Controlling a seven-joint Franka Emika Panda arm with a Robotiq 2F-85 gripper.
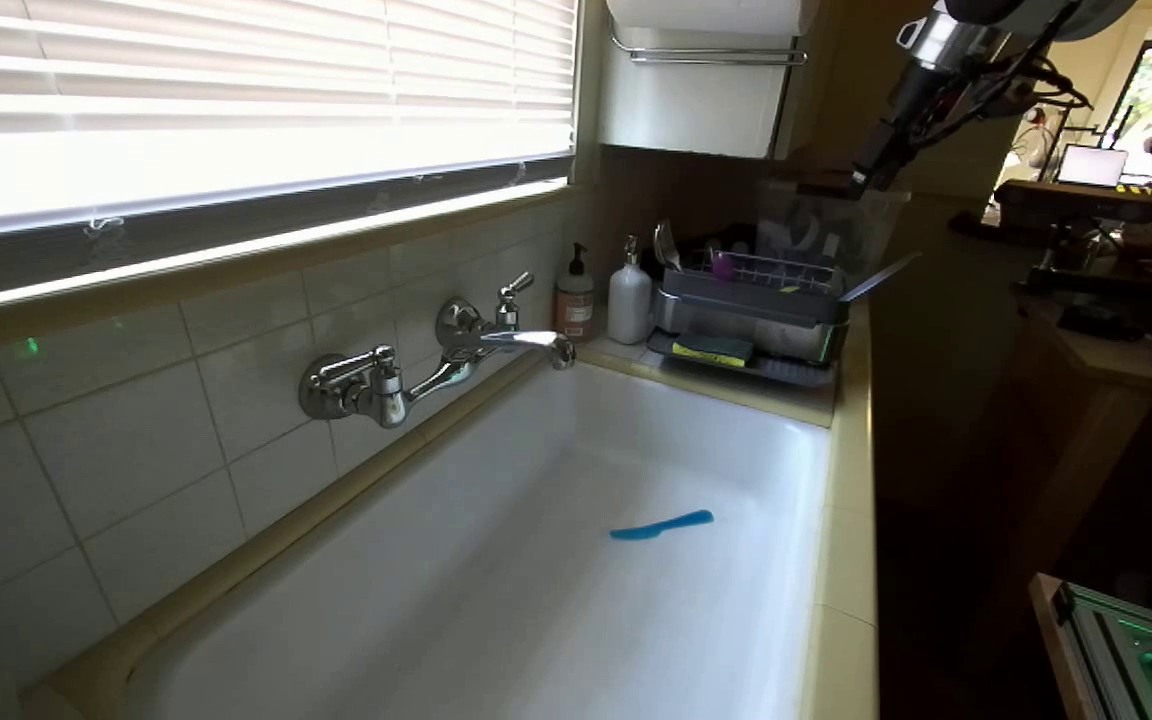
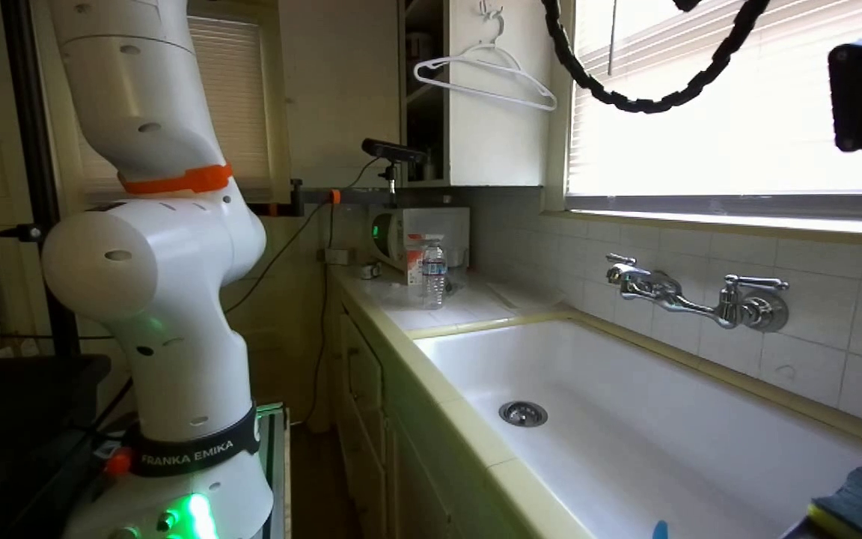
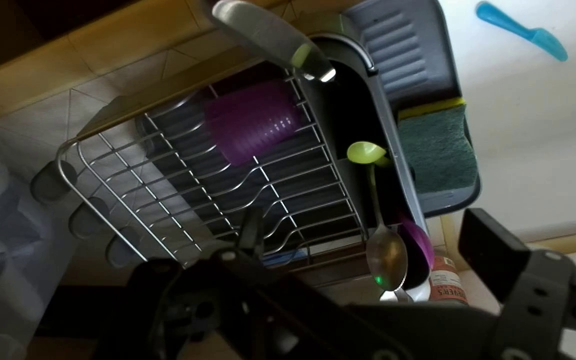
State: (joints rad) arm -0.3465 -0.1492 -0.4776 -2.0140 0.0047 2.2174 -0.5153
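The gripper (image 3: 365, 227) is hovering, spread and empty, over the dish rack (image 1: 751, 299), where a metal spoon (image 3: 387, 257) is projecting: probably light, stiff, slippery, best pinched below its bowl.

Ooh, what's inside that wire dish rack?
A purple cup lies inside the dish rack. The cup hides whatever is right beneath it, and a gripper finger covers another bit.
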